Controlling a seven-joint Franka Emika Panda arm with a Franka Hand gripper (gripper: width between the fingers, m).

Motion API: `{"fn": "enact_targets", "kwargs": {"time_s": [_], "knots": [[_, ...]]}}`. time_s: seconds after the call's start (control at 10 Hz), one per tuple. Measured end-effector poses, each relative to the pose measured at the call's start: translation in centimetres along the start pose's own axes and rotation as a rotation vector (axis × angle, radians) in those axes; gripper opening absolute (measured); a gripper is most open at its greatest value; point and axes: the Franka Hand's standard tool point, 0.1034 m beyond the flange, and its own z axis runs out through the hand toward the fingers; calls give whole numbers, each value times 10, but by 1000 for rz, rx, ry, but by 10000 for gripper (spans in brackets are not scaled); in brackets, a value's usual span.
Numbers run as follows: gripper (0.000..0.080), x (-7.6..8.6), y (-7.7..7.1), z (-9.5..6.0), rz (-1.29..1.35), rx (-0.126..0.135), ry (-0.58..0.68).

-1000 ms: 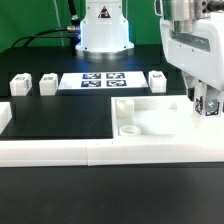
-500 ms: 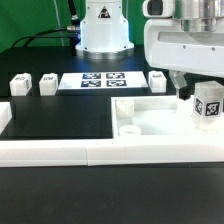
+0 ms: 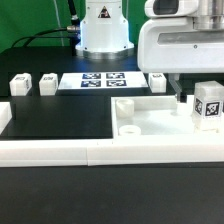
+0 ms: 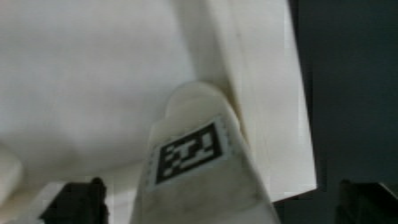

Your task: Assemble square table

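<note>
Gripper (image 4: pixel 222 203): jaws wide apart, one either side of the upright leg (image 3: pixel 207 105), clasping nothing.
Tabletop (image 3: pixel 150 128): lies flat against the front border rail (image 3: pixel 60 150), toward the exterior view's right.
Upright leg: stands on the tabletop's near corner at the exterior view's right; whether it is fully seated cannot be told.
Loose legs (image 3: pixel 20 84), three: on the black table (image 3: pixel 60 115) behind, two at the exterior view's left of the marker board (image 3: pixel 100 80), one at its right.
Progress, by judgement: one leg of four placed, three corners left to fill.
</note>
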Motion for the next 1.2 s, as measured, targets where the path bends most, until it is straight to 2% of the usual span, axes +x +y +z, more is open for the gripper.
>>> {"fn": "enact_targets", "kwargs": {"time_s": [0.2, 0.4, 0.7, 1.0, 1.1, 1.2], "knots": [[640, -1, 0, 1, 13, 0, -2], [289, -1, 0, 2, 26, -1, -3], [290, -1, 1, 2, 231, 0, -3], [290, -3, 2, 1, 757, -25, -15], [290, -4, 1, 2, 952, -11, -30], [291, -4, -2, 3, 1185, 18, -54]]}}
